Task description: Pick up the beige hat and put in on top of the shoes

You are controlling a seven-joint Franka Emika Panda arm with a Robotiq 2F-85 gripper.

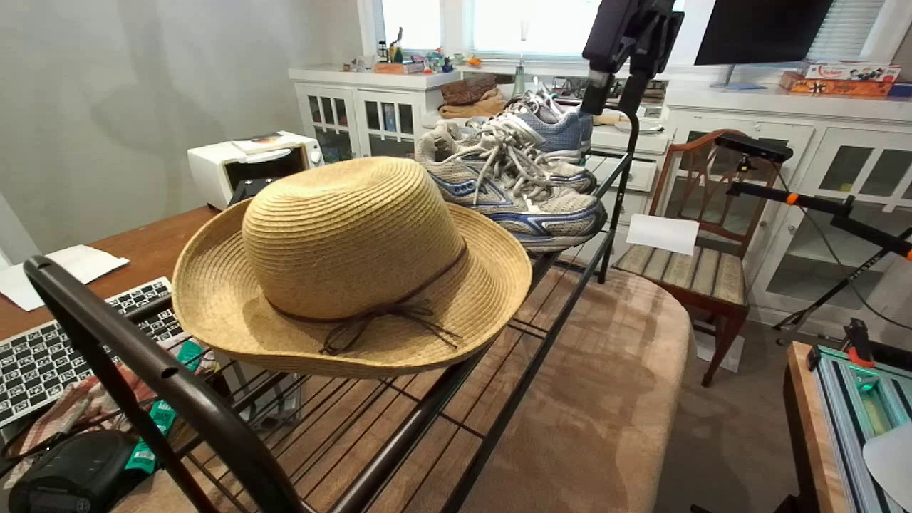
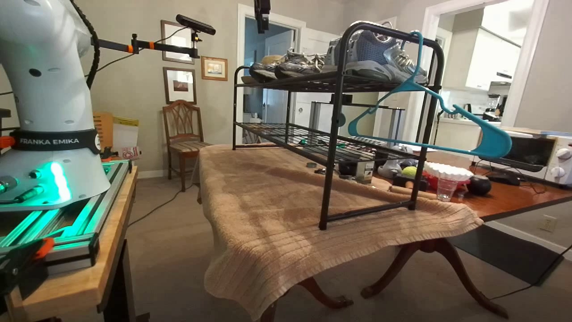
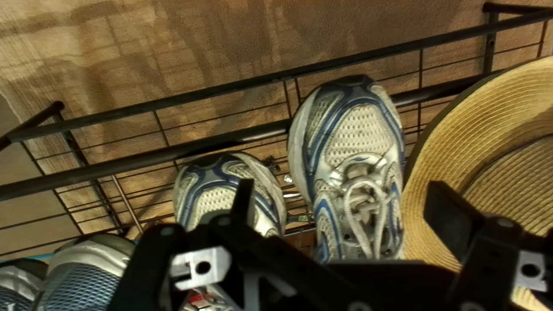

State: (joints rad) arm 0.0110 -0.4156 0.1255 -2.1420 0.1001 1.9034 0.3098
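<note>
Where the rack (image 1: 174, 381) comes nearest in an exterior view, the hat (image 1: 356, 242) sits on top of it, crown up, its brim spread and its brown band tied in a bow. Beneath, a towel (image 1: 605, 349) covers much of the table (image 1: 153, 239) and droops over the right edge, while bare wood shows toward the left edge. Just beside the brim stand the shoes (image 1: 513, 189), grey and white with pale laces, toes toward the right edge; whether hat and shoe touch I cannot tell. The blue shoes (image 1: 559, 130) come after them, nearer the table's far edge, and there a hanger (image 2: 489, 138) hooks over the rack's end. Above the rack hangs the tool (image 1: 614, 103), apart from the hat; it is unclenched, its fingers (image 3: 450, 216) standing well apart in the wrist view, with one shoe showing lower down between them. Toward the far left corner of the table stands an oven (image 1: 267, 167). Beyond the far right corner is a chair (image 1: 687, 274) bearing a sheet of paper (image 1: 659, 234), and behind it white cabinets (image 1: 812, 142) carry a dark monitor (image 1: 762, 32).
</note>
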